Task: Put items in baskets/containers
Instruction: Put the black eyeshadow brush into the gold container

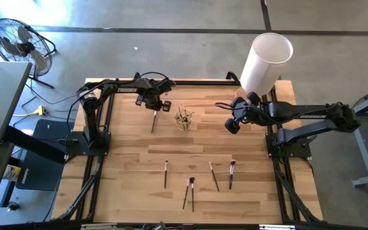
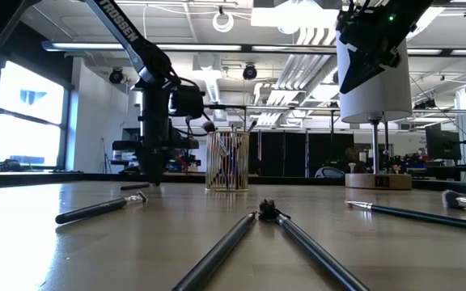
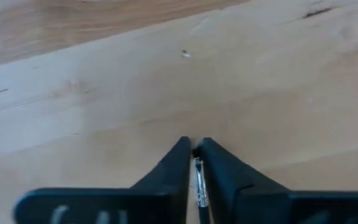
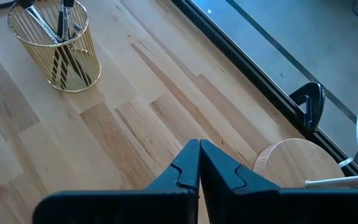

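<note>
My left gripper [image 1: 154, 110] [image 3: 194, 144] points down at the far left of the table, shut on a dark thin brush [image 1: 153, 121] that runs toward the near edge. The round yellowish cup [image 1: 184, 119] [image 4: 58, 50] stands to its right with several brushes upright in it. Several more brushes lie flat near the near edge: one [image 1: 165, 174], a crossed pair [image 1: 189, 191] [image 2: 265, 214] and two others [image 1: 214, 176] [image 1: 231, 174]. My right gripper [image 1: 232, 124] [image 4: 199, 155] hovers shut and empty right of the cup. My left gripper pinches the brush between its two fingers at the silver ferrule [image 3: 199, 180], close to the brush's far end. It comes from above, pointing down. The handle [image 1: 153, 128] stretches level toward the near edge. I cannot tell whether it rests on the table or is just off it.
A big white cylinder [image 1: 267, 61] on a round wooden base [image 4: 291, 162] stands at the far right corner, close behind my right gripper. Bare wooden table [image 1: 133, 160] lies between the cup and the brushes near the near edge. A fan [image 1: 18, 41] stands on the floor beyond the table.
</note>
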{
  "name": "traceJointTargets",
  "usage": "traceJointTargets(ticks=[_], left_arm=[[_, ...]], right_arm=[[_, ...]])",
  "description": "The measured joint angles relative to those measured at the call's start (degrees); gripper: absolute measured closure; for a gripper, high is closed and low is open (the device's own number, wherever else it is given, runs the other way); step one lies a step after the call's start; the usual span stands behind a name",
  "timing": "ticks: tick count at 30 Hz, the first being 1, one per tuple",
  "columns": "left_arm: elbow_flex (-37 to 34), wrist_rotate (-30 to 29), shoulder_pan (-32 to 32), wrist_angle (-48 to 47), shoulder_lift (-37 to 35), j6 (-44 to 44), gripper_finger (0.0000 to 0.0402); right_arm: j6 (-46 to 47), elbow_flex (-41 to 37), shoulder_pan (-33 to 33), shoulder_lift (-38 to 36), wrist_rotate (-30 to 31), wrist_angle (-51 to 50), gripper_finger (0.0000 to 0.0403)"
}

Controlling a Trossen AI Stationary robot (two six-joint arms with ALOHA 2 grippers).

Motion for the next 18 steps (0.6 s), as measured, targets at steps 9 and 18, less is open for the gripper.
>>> traceJointTargets(ticks=[9, 18], left_arm=[[1.6, -1.6, -0.1, -0.4, 0.1, 2.8, 0.04], [2.3, -6.2, -0.2, -1.2, -6.9, 3.1, 0.0401]], right_arm=[[0.0, 0.0, 0.0, 0.0, 0.0, 0.0, 0.0396], [0.0, 0.0, 0.0, 0.0, 0.1, 0.0, 0.0396]])
